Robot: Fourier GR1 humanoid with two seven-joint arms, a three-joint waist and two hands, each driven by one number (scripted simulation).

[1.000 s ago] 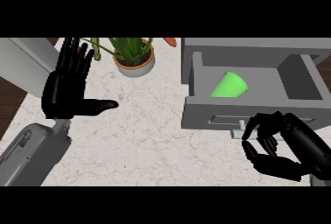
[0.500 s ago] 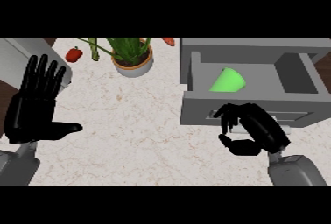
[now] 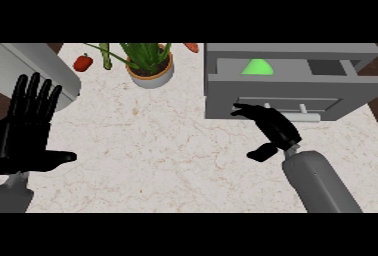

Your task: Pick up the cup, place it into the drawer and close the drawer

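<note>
Your right robot hand (image 3: 272,129) — fingers spread, empty — sits at the drawer (image 3: 221,90) front. The cup (image 3: 257,67) lies inside, straight beyond; push that way.

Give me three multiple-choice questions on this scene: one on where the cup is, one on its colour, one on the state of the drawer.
1. Where is the cup?
A in a sink
B in the drawer
C on a plate
2. What colour is the cup?
A green
B red
C blue
3. The drawer is:
A shut
B lifted out
C open

Answers: 1 B, the cup sits inside the drawer's box. 2 A, it is bright green. 3 C, the drawer's front stands out from the cabinet and its inside shows.
</note>
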